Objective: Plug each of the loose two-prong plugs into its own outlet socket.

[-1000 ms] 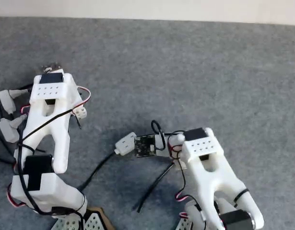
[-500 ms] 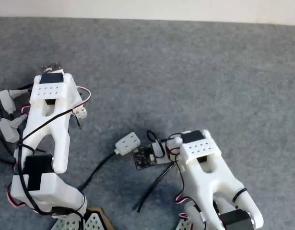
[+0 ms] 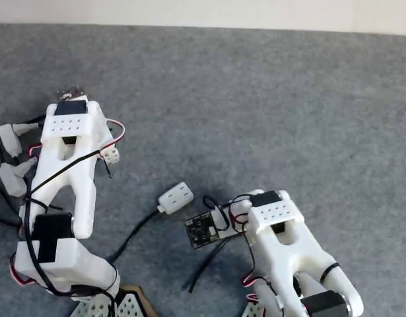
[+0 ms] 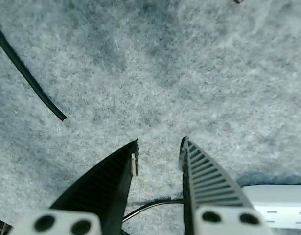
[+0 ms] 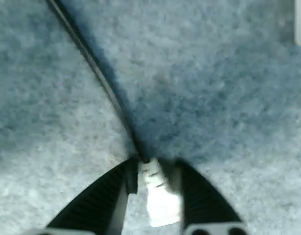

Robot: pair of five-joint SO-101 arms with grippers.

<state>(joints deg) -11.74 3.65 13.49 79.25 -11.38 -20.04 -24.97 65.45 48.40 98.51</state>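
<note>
A grey, felt-like covering [image 3: 288,92] spreads over the desk [image 3: 361,165] to its far edge, its nap fuzzy and mottled up close. Beyond that edge runs a plain off-white strip [image 3: 203,12]. The light is soft and even, the shadows faint.

Left arm [image 3: 67,178]: positioned at the left of the high view. The upper link rises from the base at the near edge, the forearm extends away from it, and the wrist is bent downward.

Left gripper [image 4: 158,147]: pointed downward. The jaws stand apart with a clear gap and nothing is held between them.

Right arm [image 3: 285,244]: positioned at the right of the high view. The forearm angles inward toward the middle and the wrist is turned down.

Right gripper [image 5: 152,169]: held low. The jaws are closing around a white plug [image 5: 157,198].
</note>
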